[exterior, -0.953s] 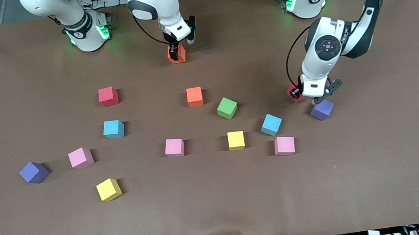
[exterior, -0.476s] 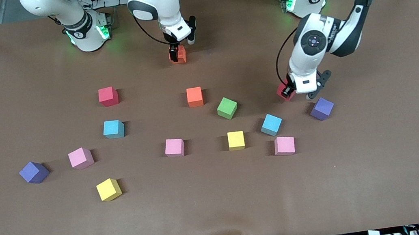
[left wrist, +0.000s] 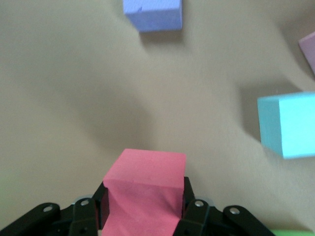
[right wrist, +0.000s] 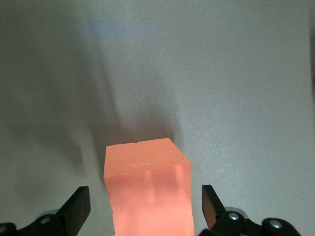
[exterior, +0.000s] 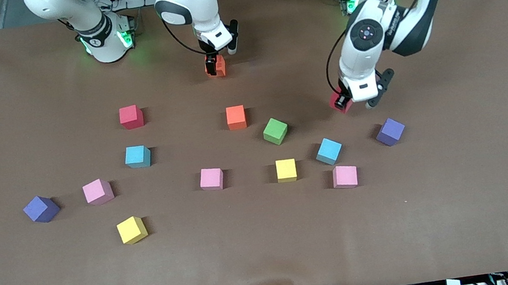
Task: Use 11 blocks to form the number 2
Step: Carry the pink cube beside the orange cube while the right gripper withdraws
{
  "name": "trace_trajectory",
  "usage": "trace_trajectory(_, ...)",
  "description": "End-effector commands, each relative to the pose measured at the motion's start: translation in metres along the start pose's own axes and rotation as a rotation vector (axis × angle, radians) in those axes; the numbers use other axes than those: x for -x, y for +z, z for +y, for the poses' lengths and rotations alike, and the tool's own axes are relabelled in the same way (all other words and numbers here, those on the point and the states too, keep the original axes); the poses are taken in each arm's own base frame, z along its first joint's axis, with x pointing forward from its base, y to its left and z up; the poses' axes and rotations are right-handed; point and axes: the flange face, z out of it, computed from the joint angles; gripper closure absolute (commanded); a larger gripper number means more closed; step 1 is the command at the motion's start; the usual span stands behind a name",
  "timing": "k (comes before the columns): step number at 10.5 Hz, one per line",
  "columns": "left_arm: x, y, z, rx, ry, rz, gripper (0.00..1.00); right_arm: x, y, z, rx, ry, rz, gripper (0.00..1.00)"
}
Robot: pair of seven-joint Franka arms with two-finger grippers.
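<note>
Since a second ago the left arm has carried its cube away from the purple cube (exterior: 390, 131) toward the robots' bases, while the right arm's jaws have sprung apart around an orange cube (exterior: 220, 65). Nearest the front camera lie a yellow cube (exterior: 131, 230), then pink (exterior: 345, 176), yellow (exterior: 286, 170) and pink (exterior: 211, 179) cubes. Farther off, the left gripper (left wrist: 143, 206) has its jaws closed on a red cube (exterior: 339, 102), held over bare worktop (exterior: 465, 192) near the green cube (exterior: 275, 131). Farthest, the right gripper (right wrist: 145, 204) stands with jaws open on either side of the orange cube, which rests on the worktop and is touched by neither finger in the right wrist view. No number 2 yet exists; the blocks lie scattered. To do this well, the right arm should probably rise straight up so no finger nudges the released cube, and the left should set its cube flush against a neighbour
</note>
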Motion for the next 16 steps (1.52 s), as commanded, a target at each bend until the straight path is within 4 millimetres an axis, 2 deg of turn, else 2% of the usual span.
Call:
trace_trajectory(1,0.028,-0.02,-0.001,-0.006,-0.07,-0.018,1.0,0.006,-0.028,0.001,0.008,0.009,-0.01,0.0)
trace_trajectory(3,0.056,-0.022,0.0,-0.005,-0.143,-0.048,1.0,0.01,-0.036,0.001,0.007,0.012,-0.027,0.0)
trace_trajectory(5,0.083,-0.022,-0.001,-0.013,-0.237,-0.061,1.0,0.018,-0.058,0.008,0.006,0.025,-0.017,0.0)
trace_trajectory(7,0.103,-0.024,-0.002,-0.02,-0.353,-0.083,1.0,0.04,-0.089,0.031,0.001,0.085,-0.013,0.0)
trace_trajectory(9,0.135,-0.025,-0.004,-0.033,-0.405,-0.113,1.0,0.068,-0.131,0.068,-0.001,0.186,-0.003,0.0)
trace_trajectory(11,0.171,-0.022,-0.006,-0.035,-0.491,-0.149,1.0,0.103,-0.162,0.117,-0.004,0.329,0.024,0.0)
trace_trajectory(14,0.228,-0.023,0.005,-0.051,-0.639,-0.203,1.0,0.172,-0.176,0.233,-0.018,0.679,0.071,0.0)
trace_trajectory(16,0.266,-0.005,0.009,-0.083,-0.689,-0.19,1.0,0.219,-0.189,0.315,0.009,0.869,0.086,0.0)
